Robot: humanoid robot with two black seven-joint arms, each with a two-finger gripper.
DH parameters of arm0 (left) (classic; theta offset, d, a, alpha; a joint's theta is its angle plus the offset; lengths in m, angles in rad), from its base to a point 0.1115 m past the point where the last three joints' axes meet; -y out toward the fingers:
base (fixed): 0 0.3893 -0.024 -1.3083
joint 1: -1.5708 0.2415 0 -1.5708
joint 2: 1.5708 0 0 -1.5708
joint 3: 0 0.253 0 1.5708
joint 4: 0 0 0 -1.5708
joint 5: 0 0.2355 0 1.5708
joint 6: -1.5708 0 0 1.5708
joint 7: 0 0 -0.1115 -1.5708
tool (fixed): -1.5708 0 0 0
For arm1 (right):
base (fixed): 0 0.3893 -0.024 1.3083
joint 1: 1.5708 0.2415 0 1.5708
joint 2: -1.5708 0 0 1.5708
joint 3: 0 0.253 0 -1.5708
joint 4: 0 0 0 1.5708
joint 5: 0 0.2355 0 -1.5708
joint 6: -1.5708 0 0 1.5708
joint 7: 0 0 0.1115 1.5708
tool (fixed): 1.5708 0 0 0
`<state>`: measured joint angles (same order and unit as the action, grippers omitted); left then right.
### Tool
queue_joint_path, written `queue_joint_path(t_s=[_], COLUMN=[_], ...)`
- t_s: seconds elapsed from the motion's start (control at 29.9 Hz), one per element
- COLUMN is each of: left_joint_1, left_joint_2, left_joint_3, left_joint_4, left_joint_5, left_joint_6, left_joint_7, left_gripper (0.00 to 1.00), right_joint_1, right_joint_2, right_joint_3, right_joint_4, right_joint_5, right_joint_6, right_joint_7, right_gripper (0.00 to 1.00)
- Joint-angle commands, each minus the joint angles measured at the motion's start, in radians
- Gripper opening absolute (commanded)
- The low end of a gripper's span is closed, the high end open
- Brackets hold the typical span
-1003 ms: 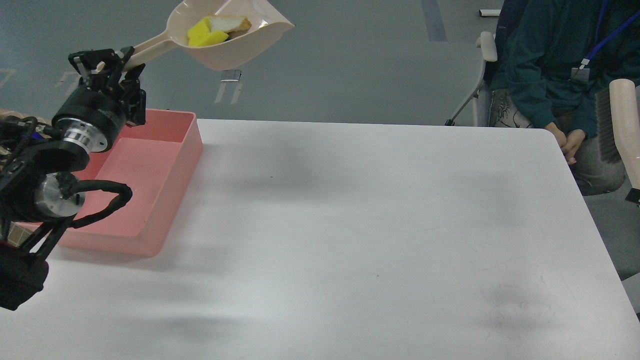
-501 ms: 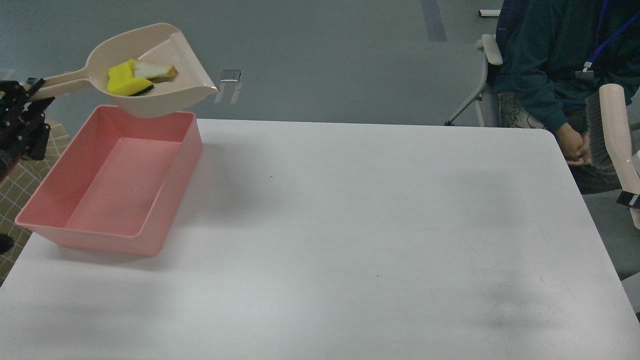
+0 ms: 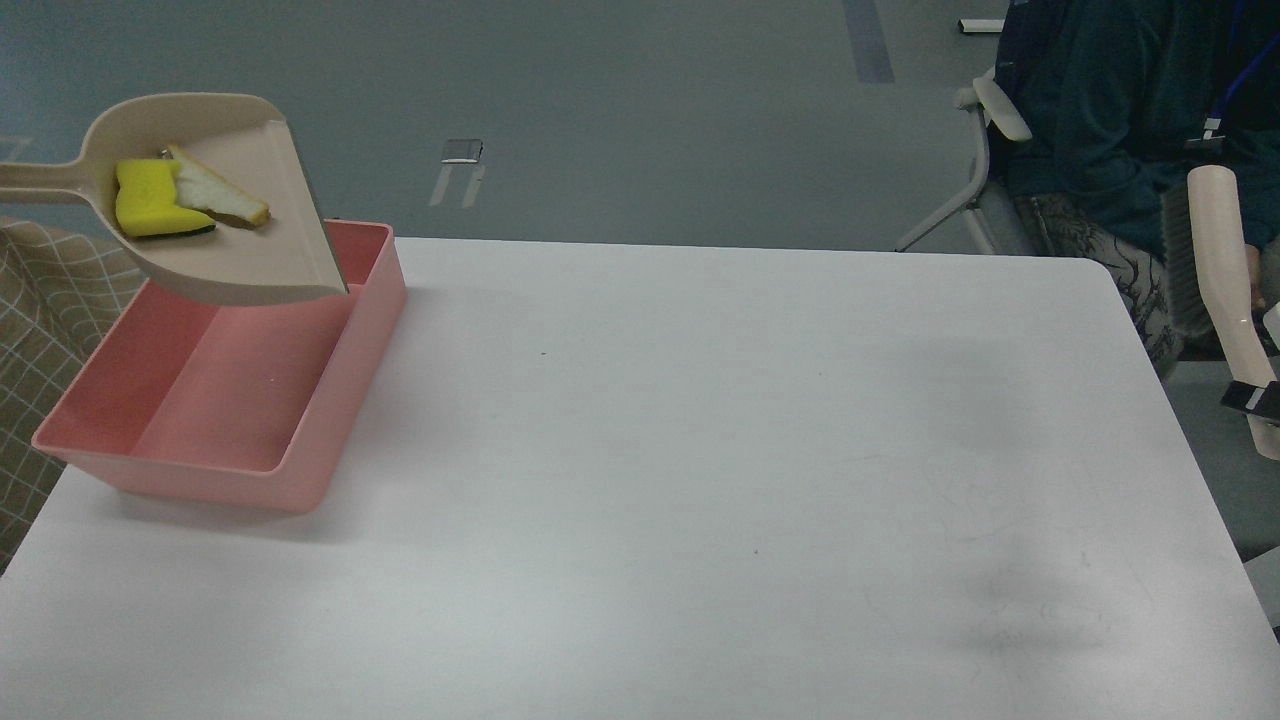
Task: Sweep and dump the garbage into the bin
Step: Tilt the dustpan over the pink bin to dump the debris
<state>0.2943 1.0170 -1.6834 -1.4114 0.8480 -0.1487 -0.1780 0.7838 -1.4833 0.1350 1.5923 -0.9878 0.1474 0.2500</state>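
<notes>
The beige dustpan (image 3: 262, 236) hangs over the far end of the bin (image 3: 336, 398), a pink tub at the table's left. Its lip tilts down toward the bin's far right corner. The garbage lies in the pan near the handle: a yellow sponge scrap with a dark green layer (image 3: 148, 199) and an off-white and tan strip (image 3: 222, 199). The pan's handle runs off the left edge, so my left gripper is out of view. At the right edge the beige black-bristled brush (image 3: 1213, 258) is held upright in the air, and a dark part of my right gripper (image 3: 1250, 398) clamps its handle.
The white table (image 3: 700, 450) reaches from the bin to the right edge. A seated person in dark green (image 3: 1100, 110) and a chair (image 3: 985, 150) are beyond the far right corner. A checked cloth (image 3: 40, 300) lies left of the bin.
The dustpan has moved left and down over the bin and tipped its lip downward. My left arm has left the view. The brush has shifted slightly.
</notes>
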Motion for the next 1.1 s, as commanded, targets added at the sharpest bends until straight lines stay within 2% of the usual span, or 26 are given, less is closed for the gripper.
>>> queue_joint_path(t_s=[0.0, 0.1, 0.13, 0.23, 0.3, 0.67, 0.84, 0.97, 1.07], left_joint_1=[0.005, 0.022, 0.029, 0.031, 0.031, 0.031, 0.031, 0.017, -0.019], left_joint_2=[0.002, 0.006, 0.006, 0.006, 0.006, 0.077, 0.086, 0.098, 0.115], left_joint_3=[-0.012, -0.013, -0.013, -0.016, -0.022, -0.045, -0.045, -0.05, -0.056], left_joint_4=[0.043, 0.087, 0.092, 0.095, 0.095, 0.089, 0.089, 0.091, 0.091], left_joint_5=[0.046, 0.126, 0.179, 0.282, 0.33, 0.516, 0.58, 0.563, 0.528], left_joint_6=[0.0, 0.005, 0.008, 0.029, 0.052, 0.092, 0.103, 0.159, 0.163], left_joint_7=[-0.028, -0.081, -0.113, -0.161, -0.173, -0.202, -0.202, -0.195, -0.19], left_gripper=[0.0, 0.0, 0.0, 0.0, 0.0, 0.0, 0.0, 0.0, 0.0], right_joint_1=[0.0, 0.0, 0.0, 0.0, 0.0, 0.0, 0.0, 0.0, 0.0], right_joint_2=[0.0, 0.0, 0.0, 0.0, 0.0, 0.001, 0.0, 0.001, 0.001], right_joint_3=[0.001, 0.001, 0.001, 0.001, 0.001, 0.001, 0.001, 0.003, 0.002], right_joint_4=[0.001, 0.001, 0.003, 0.006, 0.011, 0.014, 0.015, 0.014, 0.014], right_joint_5=[0.0, 0.0, 0.0, 0.0, 0.0, 0.0, 0.0, 0.0, 0.0], right_joint_6=[-0.002, -0.002, -0.005, -0.006, -0.006, -0.008, -0.009, -0.009, -0.009], right_joint_7=[0.002, 0.0, 0.002, 0.002, 0.002, 0.002, 0.002, 0.003, 0.003], right_gripper=[0.0, 0.0, 0.0, 0.0, 0.0, 0.0, 0.0, 0.0, 0.0])
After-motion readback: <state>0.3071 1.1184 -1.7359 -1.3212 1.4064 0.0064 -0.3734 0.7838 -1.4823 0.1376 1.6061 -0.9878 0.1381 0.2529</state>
